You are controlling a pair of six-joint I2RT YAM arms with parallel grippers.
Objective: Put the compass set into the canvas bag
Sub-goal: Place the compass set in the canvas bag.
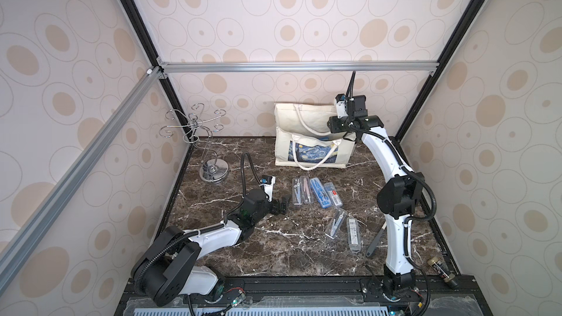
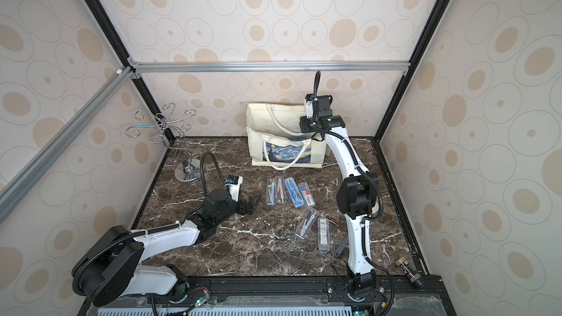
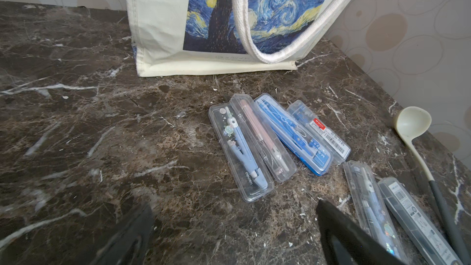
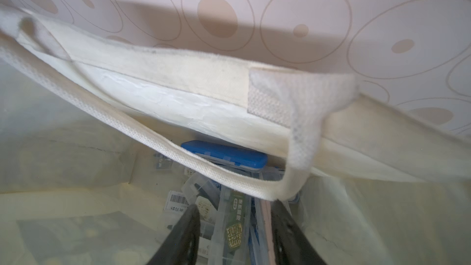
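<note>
Left gripper (image 3: 234,205): jaws spread wide with nothing between them, low over the marble table (image 3: 76,123).
Nearest compass set (image 3: 240,151): a clear case holding a pale-blue compass, just ahead of those fingers and a little toward the right-finger side. It is the first in a row of four lying side by side.
Long axis: it runs roughly away from the hand toward the canvas bag (image 3: 158,21), slightly skewed. I judge the jaws would close across its narrow width with little wrist turn.
Nearer arm: the left. In both top views it sits just beside the row, while the right gripper (image 4: 234,206) is up in the bag's mouth, well apart.
Right gripper: fingers part-way apart. Cases show between them, but nothing looks clamped.
Stray cases (image 1: 336,223): two, nearer the table's front than the row, on the left hand's right-finger side.
Right wrist view only: the bag's inside, with several cases on the bottom and a solid blue case (image 4: 224,155) at the far wall.
Left wrist view only: the bowl of the cream ladle (image 3: 413,121). The top views show just its dark handle.
</note>
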